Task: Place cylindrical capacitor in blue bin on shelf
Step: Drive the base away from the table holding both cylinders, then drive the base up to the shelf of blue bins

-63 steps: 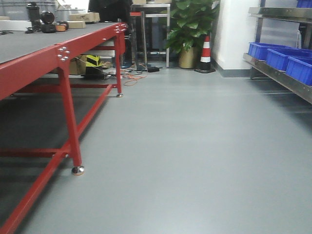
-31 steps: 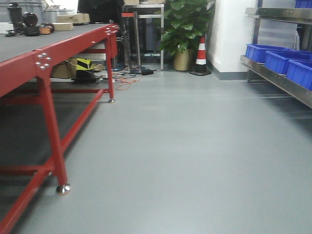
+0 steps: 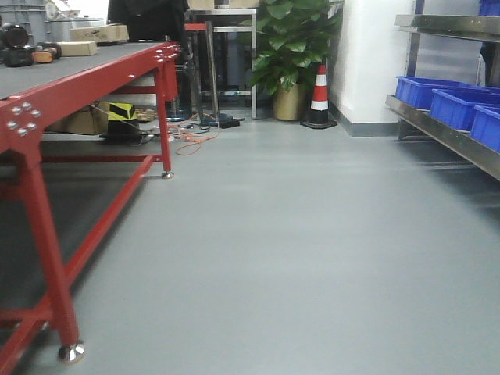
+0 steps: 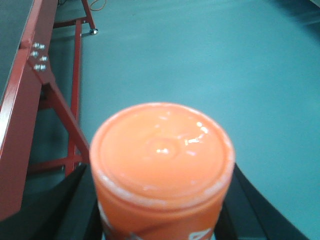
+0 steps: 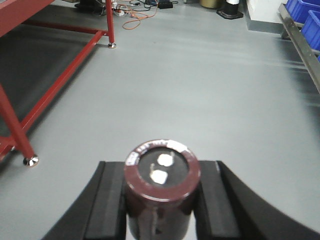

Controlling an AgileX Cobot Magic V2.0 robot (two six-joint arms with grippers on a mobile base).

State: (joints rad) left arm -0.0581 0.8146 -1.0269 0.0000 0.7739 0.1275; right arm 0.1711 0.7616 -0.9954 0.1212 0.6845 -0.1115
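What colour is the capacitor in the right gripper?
Dark maroon capacitor, two silver terminals on top. Shows best in the right wrist view.

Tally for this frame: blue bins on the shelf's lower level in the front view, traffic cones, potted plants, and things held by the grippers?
Blue bins, lower level of the shelf: 3
Traffic cone: 1
Potted plant: 1
Held things: 2 (orange container in left gripper, capacitor in right gripper)
Total: 7

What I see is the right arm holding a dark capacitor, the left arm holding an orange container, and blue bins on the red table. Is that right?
Not quite: the front view shows the blue bins on the steel shelf at the right, not on the red table. The rest holds.
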